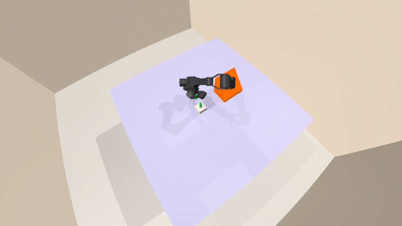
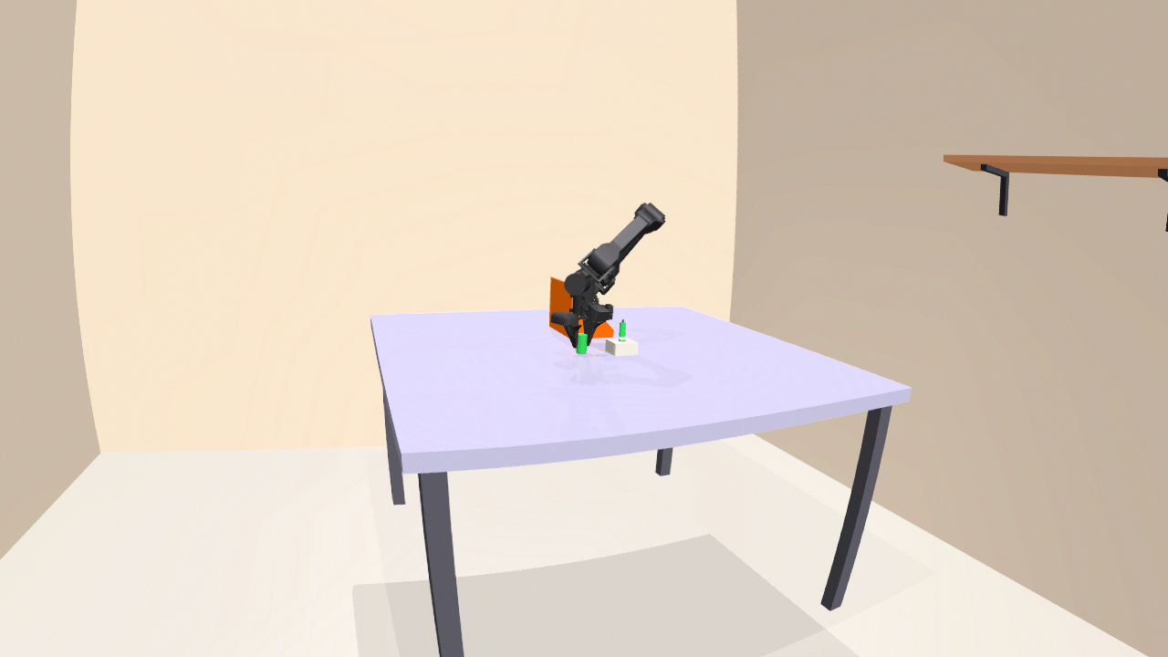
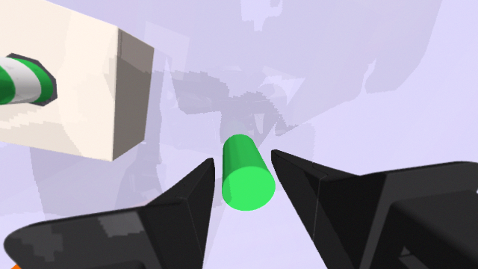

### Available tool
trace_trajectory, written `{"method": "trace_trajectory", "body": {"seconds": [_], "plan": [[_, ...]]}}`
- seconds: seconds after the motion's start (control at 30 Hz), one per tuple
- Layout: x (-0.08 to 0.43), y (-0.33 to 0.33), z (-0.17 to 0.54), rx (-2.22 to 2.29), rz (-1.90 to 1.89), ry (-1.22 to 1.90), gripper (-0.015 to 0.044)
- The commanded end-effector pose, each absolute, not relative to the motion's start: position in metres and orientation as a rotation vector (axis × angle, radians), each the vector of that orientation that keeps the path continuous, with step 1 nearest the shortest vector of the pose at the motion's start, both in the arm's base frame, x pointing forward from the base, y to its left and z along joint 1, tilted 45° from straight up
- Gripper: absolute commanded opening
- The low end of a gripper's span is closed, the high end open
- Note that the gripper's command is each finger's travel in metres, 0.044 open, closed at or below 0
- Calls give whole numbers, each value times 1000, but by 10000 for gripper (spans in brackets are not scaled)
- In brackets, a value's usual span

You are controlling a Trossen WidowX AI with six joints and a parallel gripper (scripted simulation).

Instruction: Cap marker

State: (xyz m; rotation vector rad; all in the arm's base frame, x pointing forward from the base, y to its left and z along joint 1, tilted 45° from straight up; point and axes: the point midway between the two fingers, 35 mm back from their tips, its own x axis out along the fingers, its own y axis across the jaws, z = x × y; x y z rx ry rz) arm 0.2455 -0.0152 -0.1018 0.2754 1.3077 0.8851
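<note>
Cap (image 3: 248, 175) stands between the end effector (image 3: 243, 164) fingers (gaps visible).

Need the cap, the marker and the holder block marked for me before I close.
cap (image 3: 248, 188): wrist view, on its round top face, between the fingers.
marker (image 2: 622, 328): exterior view, on its green barrel above the block.
holder block (image 3: 89, 97): wrist view, on its cream top face.

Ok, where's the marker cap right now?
The cap stands on the table between the hand's open fingers in the wrist view, beside the holder block.
</note>
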Motion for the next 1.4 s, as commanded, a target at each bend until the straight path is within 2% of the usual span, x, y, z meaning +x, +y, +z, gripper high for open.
{"method": "trace_trajectory", "body": {"seconds": [0.0, 0.3, 0.4, 0.43, 1.0, 1.37], "plan": [[244, -13, -103, 288, 884, 1310, 144], [245, -13, -103, 288, 884, 1310, 84], [245, -17, -100, 287, 883, 1311, 5], [245, -19, -98, 287, 883, 1311, 0], [245, -56, -62, 286, 882, 1312, 0], [253, -51, -37, 285, 881, 1313, 0]]}}
